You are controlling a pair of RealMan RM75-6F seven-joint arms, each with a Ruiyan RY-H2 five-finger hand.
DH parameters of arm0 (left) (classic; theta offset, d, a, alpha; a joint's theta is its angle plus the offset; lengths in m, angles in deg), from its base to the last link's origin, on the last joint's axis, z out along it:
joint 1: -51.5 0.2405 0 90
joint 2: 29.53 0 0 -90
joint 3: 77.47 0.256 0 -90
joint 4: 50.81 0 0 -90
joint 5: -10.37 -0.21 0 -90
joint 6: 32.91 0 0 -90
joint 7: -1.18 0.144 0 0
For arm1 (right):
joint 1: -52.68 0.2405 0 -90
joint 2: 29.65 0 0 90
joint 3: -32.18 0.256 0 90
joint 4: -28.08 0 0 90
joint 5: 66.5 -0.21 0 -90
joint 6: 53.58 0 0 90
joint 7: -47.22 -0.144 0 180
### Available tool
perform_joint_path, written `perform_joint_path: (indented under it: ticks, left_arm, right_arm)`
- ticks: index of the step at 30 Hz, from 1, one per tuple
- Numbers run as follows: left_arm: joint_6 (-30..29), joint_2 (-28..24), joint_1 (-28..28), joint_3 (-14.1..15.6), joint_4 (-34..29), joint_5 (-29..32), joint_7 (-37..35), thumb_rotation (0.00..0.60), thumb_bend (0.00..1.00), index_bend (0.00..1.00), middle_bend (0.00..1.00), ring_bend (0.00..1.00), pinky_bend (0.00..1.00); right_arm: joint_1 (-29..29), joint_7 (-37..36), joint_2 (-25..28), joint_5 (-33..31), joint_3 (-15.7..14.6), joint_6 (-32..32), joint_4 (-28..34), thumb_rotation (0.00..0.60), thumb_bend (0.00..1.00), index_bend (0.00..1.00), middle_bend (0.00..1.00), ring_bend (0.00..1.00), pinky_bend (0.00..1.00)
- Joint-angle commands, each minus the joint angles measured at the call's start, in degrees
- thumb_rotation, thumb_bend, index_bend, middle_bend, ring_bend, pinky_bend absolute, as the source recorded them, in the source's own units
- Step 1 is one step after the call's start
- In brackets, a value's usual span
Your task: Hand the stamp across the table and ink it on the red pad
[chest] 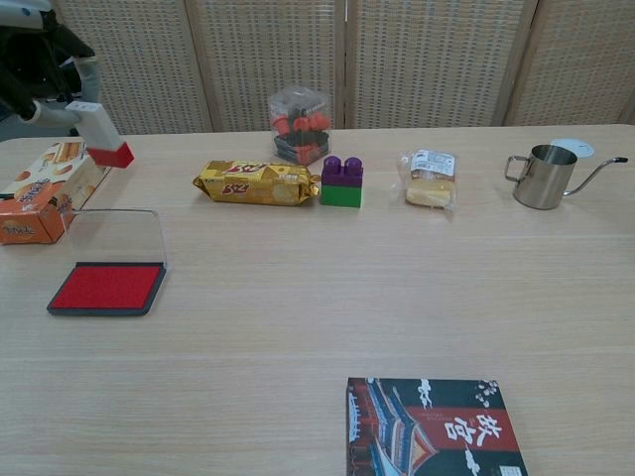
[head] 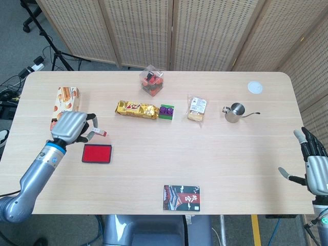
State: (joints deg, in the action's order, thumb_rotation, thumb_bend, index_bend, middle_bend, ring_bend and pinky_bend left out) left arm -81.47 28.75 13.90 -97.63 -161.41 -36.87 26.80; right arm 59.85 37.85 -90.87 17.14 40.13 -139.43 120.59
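- The left robot hand [head: 70,126] was closed around the stamp [chest: 100,136], holding it in the air at the left side of the tabletop [head: 215,148], clear of the surface.
- The stamp was tilted, with its red end [head: 102,134] pointing down and to the right; in the chest view its white body rose toward the fingers at the top left corner.
- The red ink pad [head: 97,154] lay flat on the tabletop just below and slightly right of the held stamp in the head view; the stamp was not touching it.
- In the chest view the pad's clear lid [chest: 117,236] stood open behind the red surface.
- An orange snack box [head: 65,104] lay just beyond the left robot hand, near the left edge.
- The right robot hand [head: 315,166] hung off the right edge of the tabletop, fingers spread and holding nothing.
- Along the far half of the tabletop sat a gold snack packet [head: 136,109], a purple-and-green block [head: 165,111] touching or just beside its right end, a wrapped pastry [head: 197,108], and a small steel pitcher [head: 235,112].
- A clear box of orange items [head: 152,80] stood behind the packet, and a white disc [head: 255,87] lay near the far right corner.
- A dark printed booklet [head: 181,198] lay at the near edge.
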Motion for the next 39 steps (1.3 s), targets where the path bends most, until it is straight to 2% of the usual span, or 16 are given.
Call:
perform_joint_path:
  ticks: [1, 6, 12, 24, 39]
  left_arm:
    - [1.4, -2.7, 6.9, 4.3, 0.3, -10.2, -9.6, 0.6, 0.46, 0.62, 1.0, 1.0, 0.93]
    - [-1.2, 0.1, 10.7, 7.7, 6.0, -19.0, -16.8, 0.6, 0.46, 0.63, 1.0, 1.0, 0.93]
    - [-2.8, 5.1, 11.5, 10.2, 12.9, -22.0, -20.1, 0.6, 0.46, 0.63, 1.0, 1.0, 0.93]
    - [-1.7, 12.1, 9.3, 11.2, 20.6, -20.6, -21.6, 0.6, 0.47, 0.63, 1.0, 1.0, 0.93]
    - [1.5, 15.4, 5.7, 11.6, 24.2, -14.8, -17.8, 0.6, 0.48, 0.63, 1.0, 1.0, 0.93]
  right_arm:
    - [-0.1, -0.2, 0.1, 0.2, -0.1, 0.0, 0.2, 0.6, 0.0, 0.0, 0.0, 0.0, 0.11]
    - [-0.1, -0.8, 0.4, 0.3, -0.3, 0.3, 0.3, 0.6, 0.0, 0.0, 0.0, 0.0, 0.11]
    - [0.1, -1.8, 0.6, 0.1, -0.2, 0.9, 0.0, 0.6, 0.0, 0.0, 0.0, 0.0, 0.11]
    - [0.7, -2.1, 0.5, -1.0, -0.1, 2.7, -0.7, 0.6, 0.0, 0.0, 0.0, 0.0, 0.11]
    - [1.1, -1.8, 0.2, -2.4, 0.3, 4.2, -1.3, 0.6, 0.0, 0.0, 0.0, 0.0, 0.11]
